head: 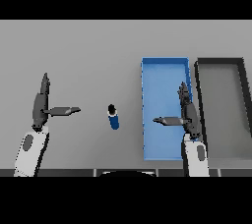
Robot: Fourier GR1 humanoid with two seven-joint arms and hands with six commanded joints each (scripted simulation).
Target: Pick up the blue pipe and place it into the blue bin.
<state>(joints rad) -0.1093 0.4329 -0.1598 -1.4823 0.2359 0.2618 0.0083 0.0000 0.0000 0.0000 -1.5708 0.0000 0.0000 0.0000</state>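
A grey table seen from above, with two robot arms reaching in from the lower edge. The left hand hovers over the left part of the table, its fingers held straight and together, pointing away from the robot, while its thumb sticks out sideways toward the middle of the table; nothing is held. Just beyond the tip of that thumb, with a clear gap of bare table between them, the blue pipe stands on the table, a short blue piece with a dark cap at its far end. The right hand mirrors the left: fingers straight and together, pointing away from the robot, thumb extended sideways toward the pipe, holding nothing. This hand sits above the right rim of the blue bin, a long rectangular tray, and its thumb reaches over the bin's interior. The pipe lies outside the bin, near its left wall, between the two thumb tips and closer to the left one. On the far side of the right hand's fingers, just beside the blue bin, is a dark grey bin of similar shape.
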